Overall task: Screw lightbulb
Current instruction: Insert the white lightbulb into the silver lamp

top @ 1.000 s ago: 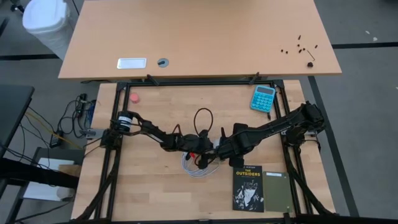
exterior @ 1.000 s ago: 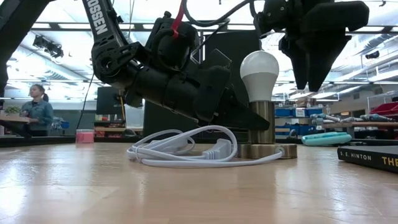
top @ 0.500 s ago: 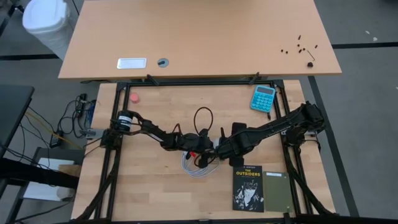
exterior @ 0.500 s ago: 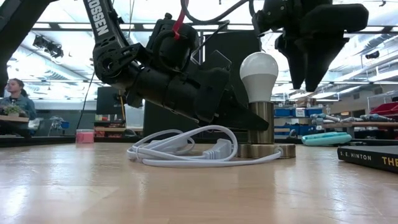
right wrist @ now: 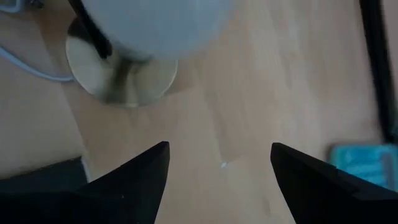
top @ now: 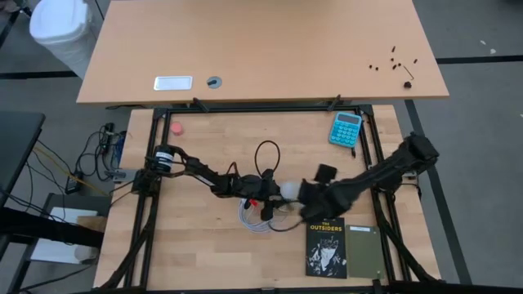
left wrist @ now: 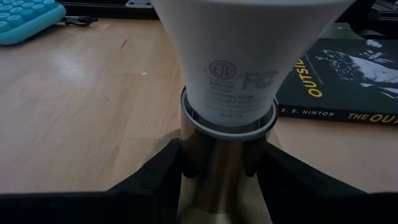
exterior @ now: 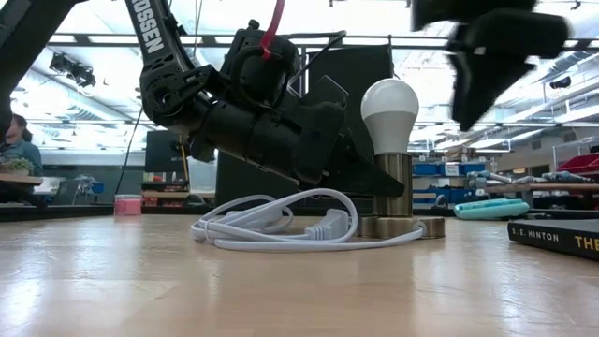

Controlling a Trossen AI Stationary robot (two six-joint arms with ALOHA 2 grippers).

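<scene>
Standing upright in its brass socket (exterior: 395, 192), the lightbulb (exterior: 390, 110) sits mid-table, white globe up, neck seated in the socket collar. Left gripper (left wrist: 214, 165) is closed on the socket stem just below the bulb neck, one dark finger (left wrist: 163, 171) on each side of the brass; in the low view the left arm (exterior: 253, 117) leans in beside the socket. Right gripper (right wrist: 219, 165) hangs above and off to one side of the bulb, apart from it, fingers spread wide with nothing between them; bulb and round socket base (right wrist: 121, 74) show beyond its fingertips. White coiled cable (exterior: 281, 225) lies on the table just beside the left gripper, looping against the socket base. A book, S. E. Hinton's The Outsiders (top: 327, 247), lies near the right gripper. Blue calculator (top: 346, 128) is well apart from both grippers. Small pink object (top: 176, 128) lies near the far left edge of the wooden table (top: 204, 245).
</scene>
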